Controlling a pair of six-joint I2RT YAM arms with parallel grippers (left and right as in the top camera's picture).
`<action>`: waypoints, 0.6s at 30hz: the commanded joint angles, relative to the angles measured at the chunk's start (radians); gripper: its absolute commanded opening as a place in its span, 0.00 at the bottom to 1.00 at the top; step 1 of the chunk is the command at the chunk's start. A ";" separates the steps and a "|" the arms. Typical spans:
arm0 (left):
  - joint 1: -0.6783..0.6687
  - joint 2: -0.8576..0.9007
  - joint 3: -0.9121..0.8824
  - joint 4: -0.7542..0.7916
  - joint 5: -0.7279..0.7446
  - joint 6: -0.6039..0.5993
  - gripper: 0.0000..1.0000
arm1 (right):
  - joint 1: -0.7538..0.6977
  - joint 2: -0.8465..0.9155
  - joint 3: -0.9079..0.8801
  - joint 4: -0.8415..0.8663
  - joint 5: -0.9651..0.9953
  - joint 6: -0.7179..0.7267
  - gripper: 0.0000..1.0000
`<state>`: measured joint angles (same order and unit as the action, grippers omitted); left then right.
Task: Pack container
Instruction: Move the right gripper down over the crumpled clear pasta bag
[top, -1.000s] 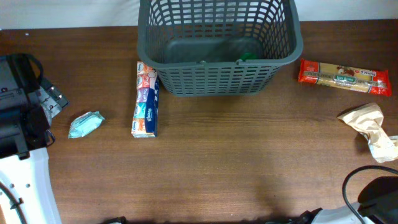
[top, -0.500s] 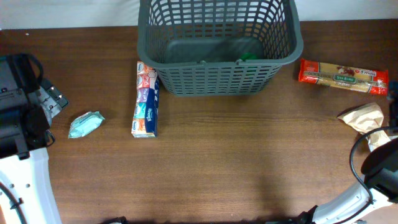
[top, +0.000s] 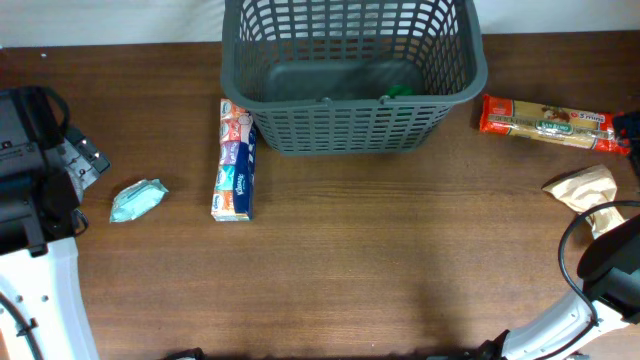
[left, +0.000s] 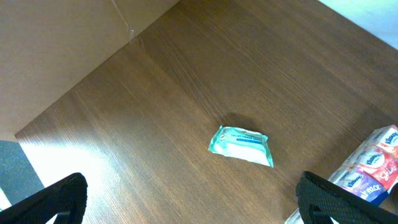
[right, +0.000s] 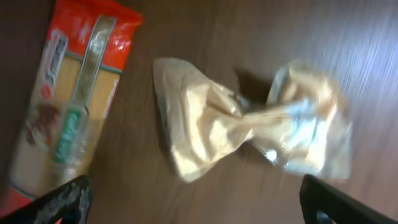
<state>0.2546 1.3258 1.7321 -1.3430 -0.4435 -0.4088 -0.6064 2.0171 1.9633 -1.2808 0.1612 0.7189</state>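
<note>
While the left gripper (left: 191, 200) and right gripper (right: 198, 200) gape empty, the container (top: 350, 128) looks light, stiff, best pinched at its rim.

container (top: 350, 125) back centre | tissue pack (top: 235, 165) touching its left | pasta packet (top: 553, 123) right

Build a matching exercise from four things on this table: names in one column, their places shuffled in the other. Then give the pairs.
Things:
1. container
2. tissue pack
3. wipes packet
4. pasta packet

Places, as seen from overhead:
A. far left, lying alone
B. to the right of the container, near the right edge
C. back centre
D. close by the container's left front corner, lying lengthwise

Pairs: 1-C, 2-D, 3-A, 4-B
</note>
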 joint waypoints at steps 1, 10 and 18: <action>0.005 -0.004 0.013 0.002 0.006 -0.006 0.99 | -0.003 0.002 -0.003 0.002 0.044 -0.459 0.99; 0.005 -0.004 0.013 0.002 0.006 -0.006 0.99 | -0.011 0.002 -0.003 -0.053 0.175 -0.650 0.99; 0.005 -0.004 0.013 0.002 0.006 -0.006 0.99 | -0.011 0.002 -0.077 -0.005 -0.314 -1.281 0.99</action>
<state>0.2546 1.3258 1.7321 -1.3430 -0.4435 -0.4088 -0.6174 2.0171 1.9339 -1.2964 0.0765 -0.2218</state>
